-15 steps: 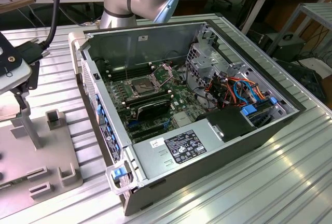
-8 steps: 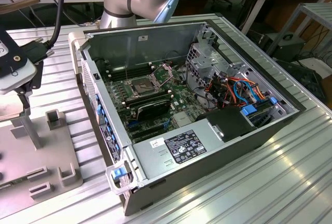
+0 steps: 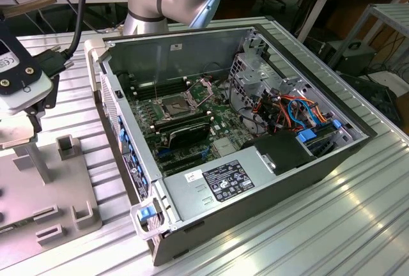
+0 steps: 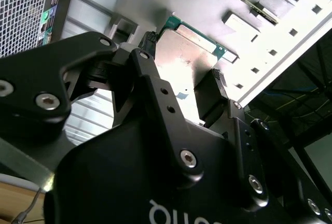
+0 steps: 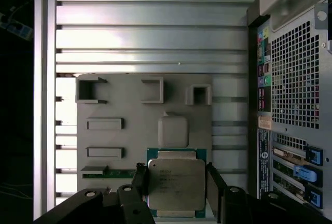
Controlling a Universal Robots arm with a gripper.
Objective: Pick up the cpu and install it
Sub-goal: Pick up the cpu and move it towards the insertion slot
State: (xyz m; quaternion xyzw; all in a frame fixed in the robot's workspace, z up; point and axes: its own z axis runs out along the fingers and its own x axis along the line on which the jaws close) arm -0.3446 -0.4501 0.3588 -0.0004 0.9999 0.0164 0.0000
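First wrist view: the black two-finger gripper (image 5: 176,175) is clamped on the small square silvery-topped cpu (image 5: 176,187), its fingers (image 5: 140,180) pressing two opposite edges. The chip lies flat over the grey metal fixture plate (image 5: 129,130), metal face up. Its slightly longer axis points at the plate's square recess (image 5: 173,130).

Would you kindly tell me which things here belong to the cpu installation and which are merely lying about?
Job: small silvery-grey square cpu; black gripper shut on it; hinged metal socket frame.
Lying about: grey fixture plate; long black rectangular card; blue and orange cables.
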